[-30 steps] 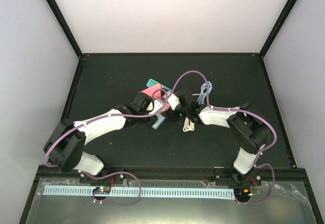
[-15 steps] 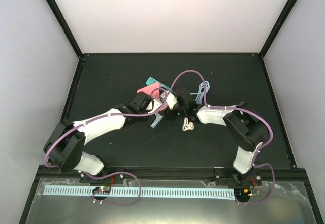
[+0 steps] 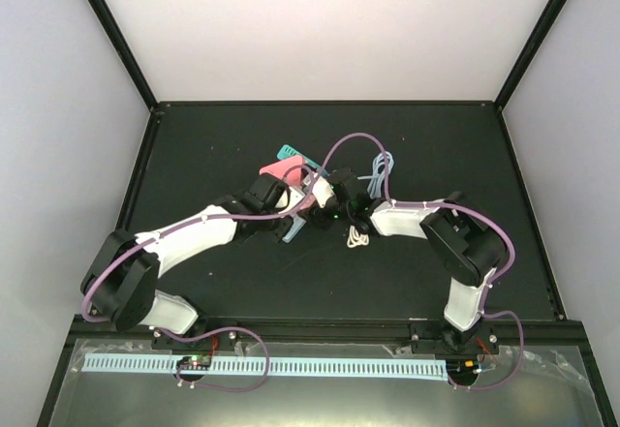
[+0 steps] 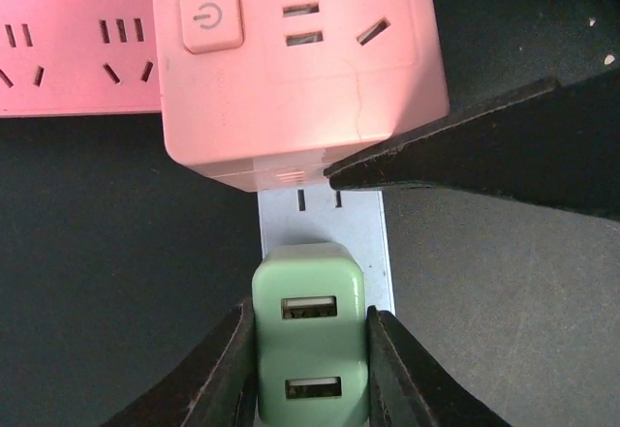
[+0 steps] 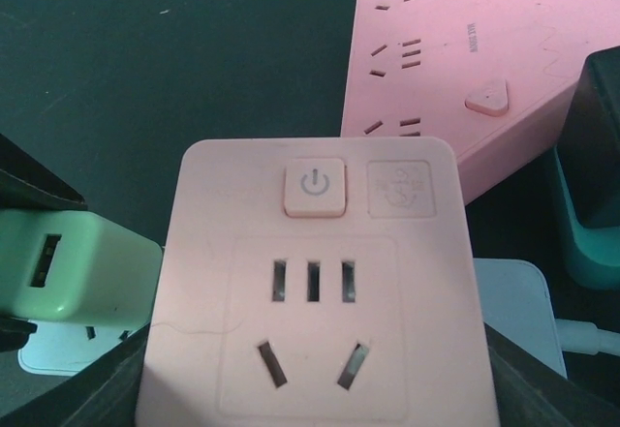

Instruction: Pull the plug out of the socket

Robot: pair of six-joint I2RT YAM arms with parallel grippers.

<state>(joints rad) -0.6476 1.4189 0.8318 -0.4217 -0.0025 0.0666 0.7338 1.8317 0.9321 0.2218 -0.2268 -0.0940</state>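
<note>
Plastic, smooth and matt, made up all the pieces at your arms. A pale green plug (image 4: pixel 310 335), a rounded block with two USB slots in its top face, sat on a flat white socket strip (image 4: pixel 320 216) cut with thin slots. Your left jaws were closed narrow on that plug, one dark finger pressed to each long side, so it lay squarely between them.

Just beyond the left jaws, over the far end of the same white strip, stood a pink cube socket (image 5: pixel 315 291) with rounded corners, a square power button and a five-hole outlet on top. Your right jaws were spread wide and closed on the cube, a dark finger against each lower corner. Seen from the right jaws, the plug was off to the left, near the cube but apart from it. A flat pink strip (image 5: pixel 455 69) lay past the cube on the speckled black desk (image 4: pixel 116 272).

The left wrist camera showed you both USB slots and the bare strip between plug and cube. The right wrist camera gave only one slot, but added a teal block (image 5: pixel 591 243) and a white cable (image 5: pixel 581 330) on the right. Only the overhead camera showed the coiled pale blue cable (image 3: pixel 381 170) and a small white cord bundle (image 3: pixel 357 240) beside the right arm.
</note>
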